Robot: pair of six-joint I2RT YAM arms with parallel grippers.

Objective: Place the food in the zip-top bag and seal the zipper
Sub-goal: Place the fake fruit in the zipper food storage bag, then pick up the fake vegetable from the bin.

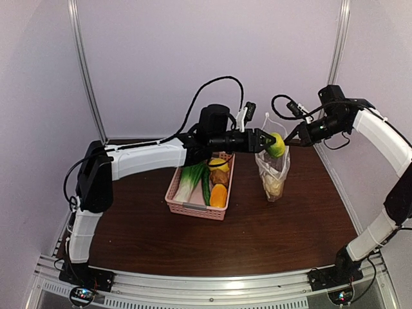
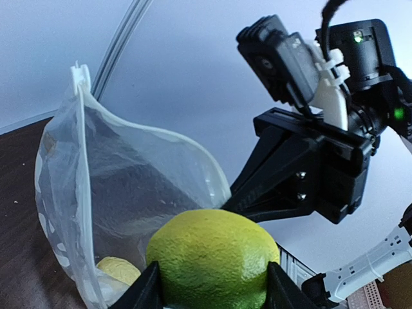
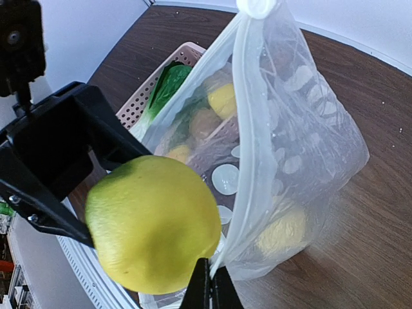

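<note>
Table (image 1: 257, 225) is dark brown wood and fills the lower half of the top view. Left of centre on it sits the pink lattice plastic basket (image 1: 187, 205). It holds a green leafy vegetable (image 1: 191, 177), a long green cucumber (image 1: 206, 187), an orange piece (image 1: 219, 195), a brown round one (image 1: 219, 177) and a yellow lemon (image 1: 217, 164), so most of the food hasn't been bagged.

Right of centre, the clear dotted zip-top bag (image 1: 273, 170) stands with its mouth gaping. There's at least one yellow piece (image 3: 283, 232) at the bottom. I'd call this early-to-mid task, with the zipper (image 3: 241, 129) wide open and sealing way off.

The left gripper (image 2: 212, 286) has its jaws clamped on either side of a big yellow-green lemon (image 2: 212, 257), which sits right at the bag's mouth, just above the rim and not inside yet. The right gripper (image 3: 206, 290) has its jaws pressed together, pinching the bag's mouth edge at the bottom of its wrist view and holding it up.
</note>
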